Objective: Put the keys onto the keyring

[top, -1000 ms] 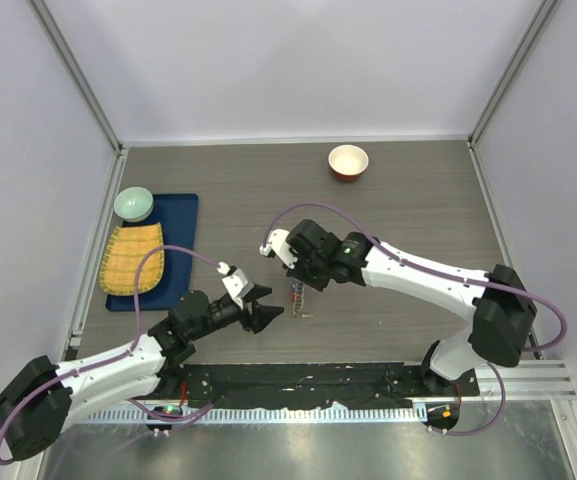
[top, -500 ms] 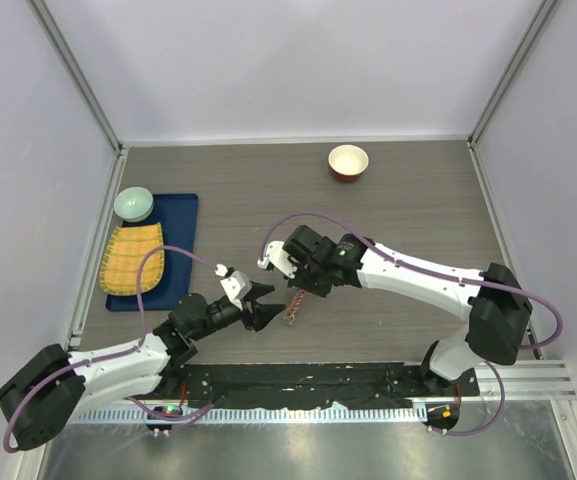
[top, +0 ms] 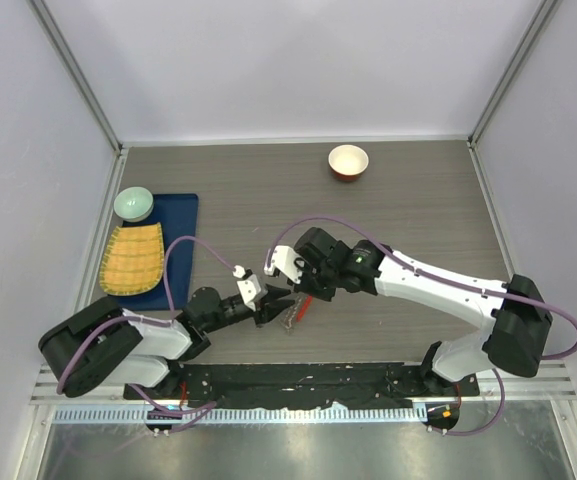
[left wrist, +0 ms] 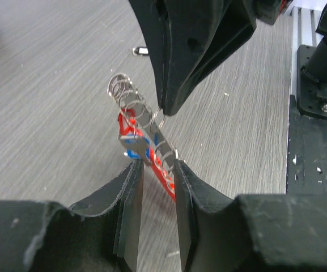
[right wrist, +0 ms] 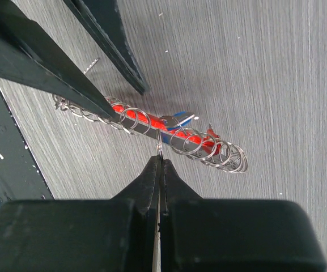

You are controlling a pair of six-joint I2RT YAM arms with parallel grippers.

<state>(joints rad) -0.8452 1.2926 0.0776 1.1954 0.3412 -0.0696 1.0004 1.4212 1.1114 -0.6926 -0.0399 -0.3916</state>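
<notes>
The right gripper (right wrist: 158, 160) is clenched on one small ring of the keyring (right wrist: 152, 129), whose silvery coil and red bar slant over the table (top: 408, 200). The left gripper (left wrist: 157, 170) is just beside the keyring with narrowed jaws.

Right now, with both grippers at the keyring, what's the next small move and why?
Probably bring the left gripper up to the keyring. Its jaws are still just short of it, while the shut right gripper pinches a small wire loop mid-length.
</notes>
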